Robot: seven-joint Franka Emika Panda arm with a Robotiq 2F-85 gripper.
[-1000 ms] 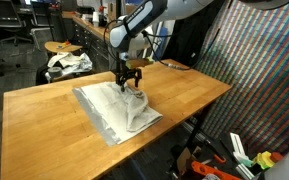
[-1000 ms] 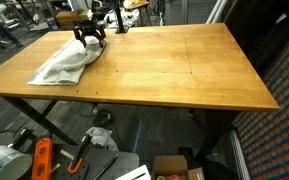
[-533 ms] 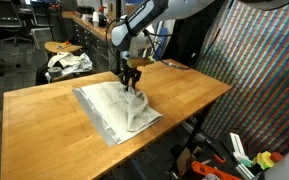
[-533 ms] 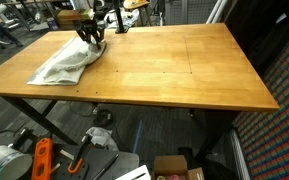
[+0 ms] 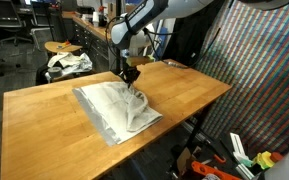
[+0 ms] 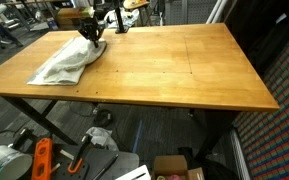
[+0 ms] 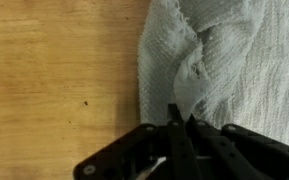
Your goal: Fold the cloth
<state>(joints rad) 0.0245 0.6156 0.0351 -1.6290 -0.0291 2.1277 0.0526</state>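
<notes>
The cloth (image 5: 114, 108) is a thin white to light-grey sheet lying rumpled on the wooden table (image 5: 44, 125), also seen in the other exterior view as a crumpled pale heap (image 6: 66, 62). My gripper (image 5: 130, 80) stands at the cloth's far edge (image 6: 88, 36), pointing down. In the wrist view the cloth (image 7: 234, 60) fills the right half, and my gripper (image 7: 181, 118) has its dark fingers pressed together, shut on a raised fold of the cloth's edge. The pinched bit itself is hidden between the fingers.
A smaller bundle of white-and-dark fabric (image 5: 67, 64) sits on a stool beyond the table. Bare wood (image 6: 184, 65) stretches across the rest of the tabletop. Tools lie on a dark grey surface in front of the table, with a box beside it; a patterned screen (image 5: 264, 70) stands to one side.
The fingers, spread wide over the cloth's edge a second ago, have come together on it. The arm has stayed in the same spot.
</notes>
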